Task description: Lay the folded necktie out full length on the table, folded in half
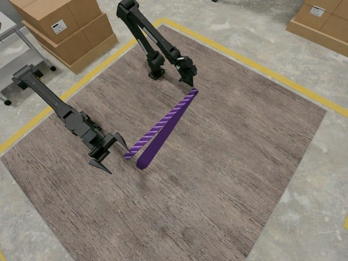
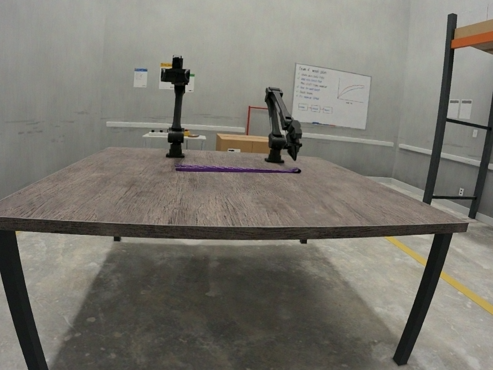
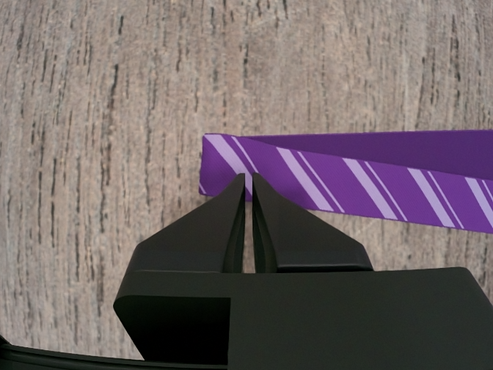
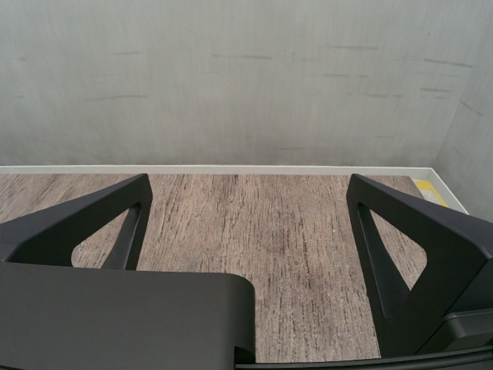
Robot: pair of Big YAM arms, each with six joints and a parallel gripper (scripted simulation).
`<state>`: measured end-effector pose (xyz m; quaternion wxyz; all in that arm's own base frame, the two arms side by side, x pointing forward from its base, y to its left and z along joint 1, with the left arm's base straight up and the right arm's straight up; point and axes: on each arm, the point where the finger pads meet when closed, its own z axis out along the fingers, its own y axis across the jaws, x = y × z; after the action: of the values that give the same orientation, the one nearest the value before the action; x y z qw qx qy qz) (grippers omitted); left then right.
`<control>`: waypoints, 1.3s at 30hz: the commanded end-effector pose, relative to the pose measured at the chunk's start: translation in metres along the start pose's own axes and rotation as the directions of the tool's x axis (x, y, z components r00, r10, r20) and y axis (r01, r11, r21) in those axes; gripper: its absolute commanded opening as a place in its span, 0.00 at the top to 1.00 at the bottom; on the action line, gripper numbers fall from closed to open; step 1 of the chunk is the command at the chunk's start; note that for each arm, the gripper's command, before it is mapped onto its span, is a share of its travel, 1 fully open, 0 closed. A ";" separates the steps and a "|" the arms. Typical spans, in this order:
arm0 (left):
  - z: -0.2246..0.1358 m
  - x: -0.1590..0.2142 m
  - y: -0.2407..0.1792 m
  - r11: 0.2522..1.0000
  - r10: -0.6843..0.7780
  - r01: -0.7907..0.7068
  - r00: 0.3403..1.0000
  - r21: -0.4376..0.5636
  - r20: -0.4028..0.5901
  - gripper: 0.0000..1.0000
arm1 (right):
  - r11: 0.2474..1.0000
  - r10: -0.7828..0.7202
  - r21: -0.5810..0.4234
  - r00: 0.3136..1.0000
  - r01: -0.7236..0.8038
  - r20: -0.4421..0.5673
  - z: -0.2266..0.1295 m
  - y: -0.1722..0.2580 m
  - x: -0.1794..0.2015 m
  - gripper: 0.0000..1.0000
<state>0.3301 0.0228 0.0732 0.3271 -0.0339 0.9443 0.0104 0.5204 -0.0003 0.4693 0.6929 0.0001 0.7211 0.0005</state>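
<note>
The purple necktie [image 1: 159, 144] [image 2: 235, 170] [image 3: 422, 149] lies folded in half, nearly straight. Its striped half [image 1: 161, 122] [image 3: 300, 179] rests over the plain half near the fold. The halves spread apart in a narrow V toward the two tips, which lie side by side with a gap. The fold [image 1: 194, 90] [image 2: 298, 170] is a low loop. My left gripper [image 1: 192, 85] [image 2: 294, 159] [image 3: 249, 184] is shut and empty, just above the table near the fold. My right gripper [image 1: 121, 163] [image 4: 249, 184] is open and empty, raised high near the tips' end.
The wooden table [image 1: 225, 179] [image 2: 246, 199] extends well past the necktie on all sides. Both arm bases stand along its back edge. Cardboard boxes [image 1: 70, 33] and a white cart [image 1: 19, 53] stand beyond that edge.
</note>
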 end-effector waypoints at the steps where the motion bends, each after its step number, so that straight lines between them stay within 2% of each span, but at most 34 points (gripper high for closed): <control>1: 0.004 -0.017 -0.001 1.000 0.004 -0.004 1.000 0.000 0.031 0.96 | 1.000 0.000 0.000 1.000 0.000 0.019 0.000 0.000 -0.012 0.00; 39: 0.011 -0.018 -0.001 1.000 0.004 -0.004 1.000 0.000 0.031 0.96 | 1.000 0.000 0.000 1.000 0.000 0.019 0.000 0.000 -0.012 0.00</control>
<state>0.3357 0.0233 0.0627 0.3228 -0.0340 0.9458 0.0102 0.5204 -0.0003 0.4693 0.6929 0.0001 0.7211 0.0005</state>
